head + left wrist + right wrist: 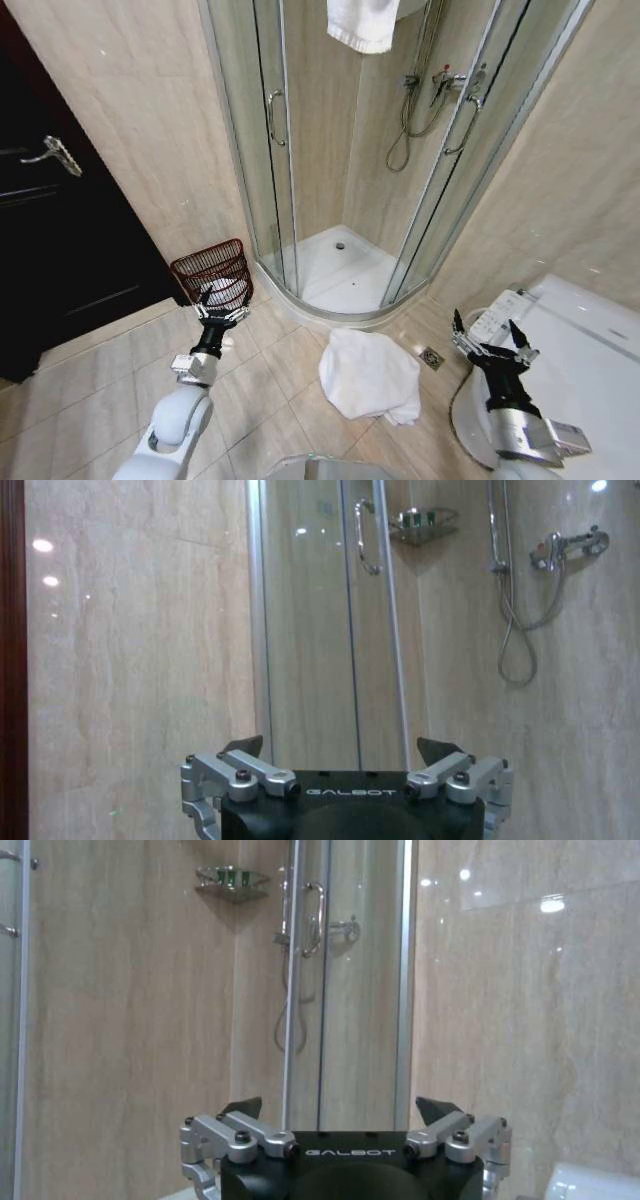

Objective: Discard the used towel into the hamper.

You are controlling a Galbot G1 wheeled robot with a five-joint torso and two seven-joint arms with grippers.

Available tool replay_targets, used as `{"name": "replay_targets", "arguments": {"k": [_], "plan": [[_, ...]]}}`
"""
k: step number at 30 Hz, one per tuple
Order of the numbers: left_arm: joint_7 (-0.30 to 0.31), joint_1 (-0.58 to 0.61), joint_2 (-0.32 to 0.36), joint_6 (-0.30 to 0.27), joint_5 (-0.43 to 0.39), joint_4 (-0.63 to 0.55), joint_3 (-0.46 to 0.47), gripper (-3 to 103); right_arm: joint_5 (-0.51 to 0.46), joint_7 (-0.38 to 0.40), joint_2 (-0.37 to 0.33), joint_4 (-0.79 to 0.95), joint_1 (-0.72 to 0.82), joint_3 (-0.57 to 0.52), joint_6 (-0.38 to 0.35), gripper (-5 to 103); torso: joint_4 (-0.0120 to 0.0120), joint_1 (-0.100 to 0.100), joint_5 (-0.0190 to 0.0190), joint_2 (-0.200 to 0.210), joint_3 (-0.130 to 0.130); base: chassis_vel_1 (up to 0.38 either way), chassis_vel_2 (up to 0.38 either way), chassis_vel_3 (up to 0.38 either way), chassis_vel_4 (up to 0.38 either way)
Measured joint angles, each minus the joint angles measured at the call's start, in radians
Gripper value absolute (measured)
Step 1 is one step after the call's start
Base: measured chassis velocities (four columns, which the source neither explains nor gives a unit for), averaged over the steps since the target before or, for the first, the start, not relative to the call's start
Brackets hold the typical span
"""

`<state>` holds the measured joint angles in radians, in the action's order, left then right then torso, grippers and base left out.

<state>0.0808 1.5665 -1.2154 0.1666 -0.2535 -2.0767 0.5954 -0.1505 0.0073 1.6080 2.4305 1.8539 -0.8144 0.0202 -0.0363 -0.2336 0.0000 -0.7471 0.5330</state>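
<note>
The used towel (368,375) lies crumpled and white on the tiled floor in front of the shower. The hamper (205,264), a dark reddish-brown openwork basket, stands against the wall left of the shower, with something white inside it. My left gripper (222,302) is raised just in front of the hamper, open and holding nothing; its spread fingers show in the left wrist view (340,748). To the right of the towel, my right gripper (487,326) is held up open and holds nothing, its fingertips equally spread in the right wrist view (340,1107).
A glass corner shower cabin (340,270) fills the middle. Beside my right arm is a white toilet (580,350). The left wall has a dark door (60,230). A floor drain (432,357) sits right of the towel, and another white towel (362,22) hangs above the shower.
</note>
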Motion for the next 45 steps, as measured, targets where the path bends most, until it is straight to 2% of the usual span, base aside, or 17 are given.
{"name": "replay_targets", "arguments": {"k": [7, 10, 13, 14, 17, 19, 21, 23, 35, 45], "plan": [[0.003, -0.026, 0.003, -0.031, -0.027, -0.004, -0.015, 100, 0.014, -0.001, 0.0, -0.004, -0.011, 0.006, -0.004, 100, 0.0001, -0.005, -0.0001, -0.013, 0.008, 0.0, 0.0, 0.0, 0.0], [0.01, -0.054, -0.001, -0.07, -0.032, -0.017, -0.018, 100, 0.012, -0.002, 0.0, -0.003, -0.019, 0.003, -0.006, 100, 0.0001, -0.009, 0.0, -0.022, 0.013, 0.0, 0.0, 0.0, 0.0], [0.015, -0.068, -0.007, -0.085, -0.025, -0.019, -0.017, 100, 0.008, -0.003, 0.0, -0.003, -0.02, 0.002, -0.003, 100, 0.0, -0.01, 0.0, -0.024, 0.014, 0.0, 0.0, 0.0, 0.0], [0.021, -0.086, -0.02, -0.105, -0.013, -0.021, -0.01, 100, 0.001, -0.009, 0.0, -0.003, -0.02, 0.003, 0.004, 100, 0.0001, -0.011, 0.0, -0.028, 0.016, 0.0, 0.0, 0.0, 0.0], [0.023, -0.102, -0.038, -0.119, 0.004, -0.022, 0.002, 100, -0.007, -0.014, 0.0, -0.002, -0.017, 0.007, 0.009, 100, 0.0, -0.013, 0.0, -0.031, 0.018, 0.0, 0.0, 0.0, 0.0], [0.025, -0.129, -0.085, -0.141, 0.044, -0.027, 0.039, 100, -0.018, -0.018, 0.0, 0.001, -0.013, 0.018, 0.011, 100, 0.0, -0.015, -0.0001, -0.037, 0.021, 0.0, 0.0, 0.0, 0.0], [0.025, -0.13, -0.091, -0.149, 0.043, -0.032, 0.043, 100, -0.018, -0.02, 0.0, 0.002, -0.013, 0.02, 0.012, 100, 0.0, -0.016, -0.0001, -0.038, 0.022, 0.0, 0.0, 0.0, 0.0], [0.025, -0.125, -0.099, -0.18, 0.025, -0.055, 0.049, 100, -0.019, -0.024, 0.0, 0.01, -0.01, 0.027, 0.012, 100, 0.0001, -0.019, 0.0002, -0.044, 0.026, 0.0, 0.0, 0.0, 0.0], [0.01, -0.076, -0.072, -0.188, -0.012, -0.079, 0.054, 100, 0.007, -0.025, 0.0, 0.028, -0.031, 0.038, -0.011, 100, 0.0, -0.026, 0.0, -0.062, 0.036, 0.0, 0.0, 0.0, 0.0], [0.009, -0.081, -0.064, -0.186, -0.018, -0.077, 0.055, 100, 0.019, -0.024, 0.0, 0.043, -0.044, 0.04, -0.036, 100, 0.0001, -0.033, 0.0, -0.077, 0.044, 0.0, 0.0, 0.0, 0.0]]}}
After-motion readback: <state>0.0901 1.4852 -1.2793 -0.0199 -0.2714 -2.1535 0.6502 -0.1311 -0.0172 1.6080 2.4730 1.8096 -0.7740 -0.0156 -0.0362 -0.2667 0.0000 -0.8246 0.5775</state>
